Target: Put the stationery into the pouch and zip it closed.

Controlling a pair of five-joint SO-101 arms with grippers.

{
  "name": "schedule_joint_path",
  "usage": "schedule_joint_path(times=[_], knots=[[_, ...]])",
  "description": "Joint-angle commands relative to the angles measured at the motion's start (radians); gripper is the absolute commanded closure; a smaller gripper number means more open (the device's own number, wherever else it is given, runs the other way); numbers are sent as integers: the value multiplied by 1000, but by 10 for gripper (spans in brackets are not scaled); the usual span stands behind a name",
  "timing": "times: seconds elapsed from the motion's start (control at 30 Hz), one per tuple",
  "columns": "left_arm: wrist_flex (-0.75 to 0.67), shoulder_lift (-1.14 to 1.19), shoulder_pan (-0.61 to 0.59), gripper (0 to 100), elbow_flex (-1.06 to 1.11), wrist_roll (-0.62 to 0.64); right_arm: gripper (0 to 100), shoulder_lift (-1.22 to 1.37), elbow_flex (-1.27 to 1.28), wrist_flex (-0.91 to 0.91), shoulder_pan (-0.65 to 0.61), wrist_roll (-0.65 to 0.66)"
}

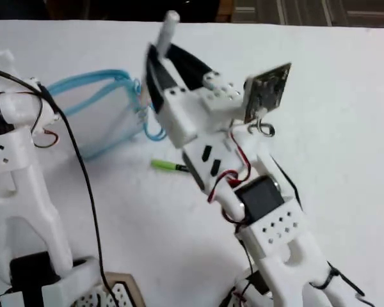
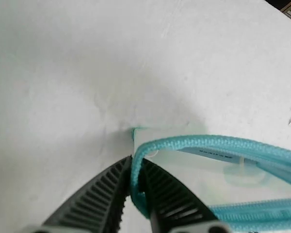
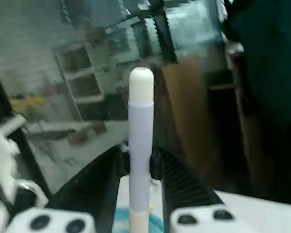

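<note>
A clear pouch (image 1: 102,118) with turquoise zip and cord lies at the back left of the white table. My left gripper (image 2: 136,187) is shut on the pouch's turquoise edge cord (image 2: 203,144), at its corner. The right gripper (image 1: 159,54) hangs above the pouch's right end, shut on a pale lilac and white pen (image 1: 166,31) that stands nearly upright; in the right wrist view the pen (image 3: 140,145) rises between the black fingers (image 3: 177,184). A green pen (image 1: 168,166) lies on the table just in front of the pouch, under the right arm.
The right arm (image 1: 243,185) stretches from the front right toward the pouch. The left arm's white body (image 1: 19,192) fills the front left, with a black cable (image 1: 83,179) running down it. Open tabletop lies to the right.
</note>
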Motion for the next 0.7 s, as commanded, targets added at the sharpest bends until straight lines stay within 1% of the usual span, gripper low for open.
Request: schedule_joint_path(times=[0.0, 0.13, 0.27, 0.33, 0.47, 0.67], knots=[[-14, 30, -1, 978, -11, -6, 981, 97, -224, -38, -18, -23], [-14, 30, -1, 978, -11, -6, 981, 275, -402, 21, -39, -25], [-11, 30, -2, 978, -12, -8, 981, 392, -459, 27, -62, -26], [-11, 30, -2, 978, -12, -8, 981, 433, -462, 16, -87, -25], [-11, 30, -4, 978, -15, -9, 981, 498, -431, -25, -97, -23], [-12, 30, -5, 978, -15, -9, 981, 510, -364, -19, -111, -21]])
